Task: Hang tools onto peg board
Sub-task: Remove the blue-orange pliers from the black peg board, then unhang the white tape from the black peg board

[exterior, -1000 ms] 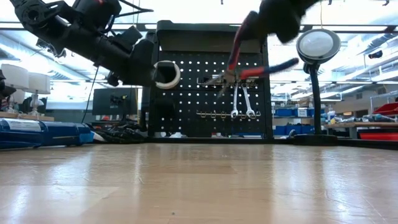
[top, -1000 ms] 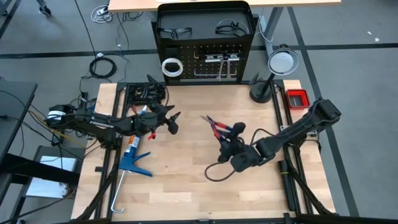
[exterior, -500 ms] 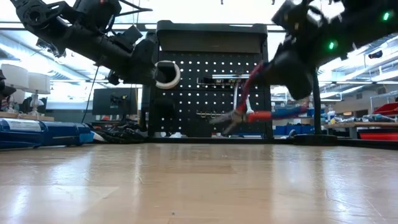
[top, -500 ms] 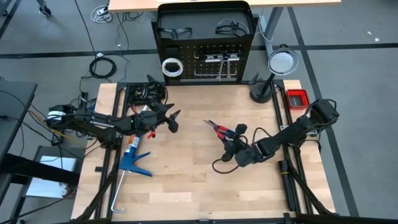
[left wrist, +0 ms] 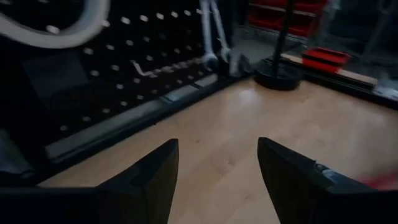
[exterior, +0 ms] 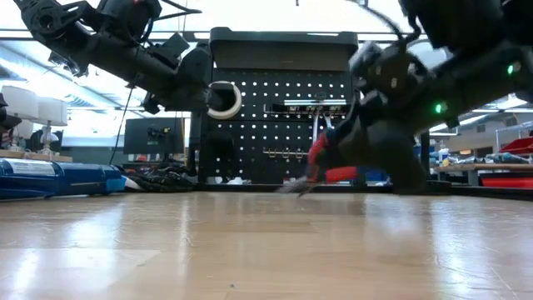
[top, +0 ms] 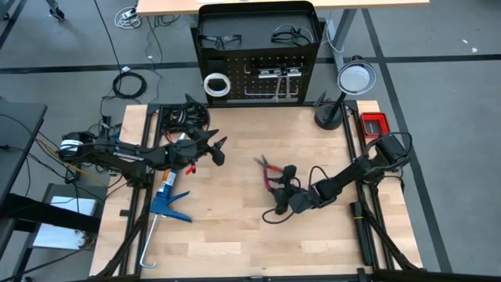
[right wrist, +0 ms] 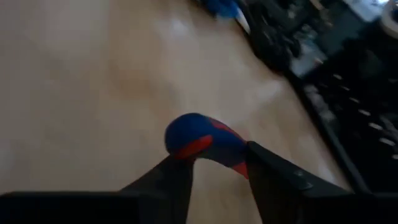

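Red-handled pliers (top: 272, 174) are in the right gripper, nose tilted down

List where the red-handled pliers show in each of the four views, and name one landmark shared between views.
High view: red-handled pliers mid-table, at the right gripper.
Low view: right of centre, low over the tabletop, before the peg board.
Left wrist view: only a red blur at the edge, cannot tell.
Right wrist view: red-and-blue handle end between the fingers.
Shared landmark: the white tape roll hanging on the peg board.
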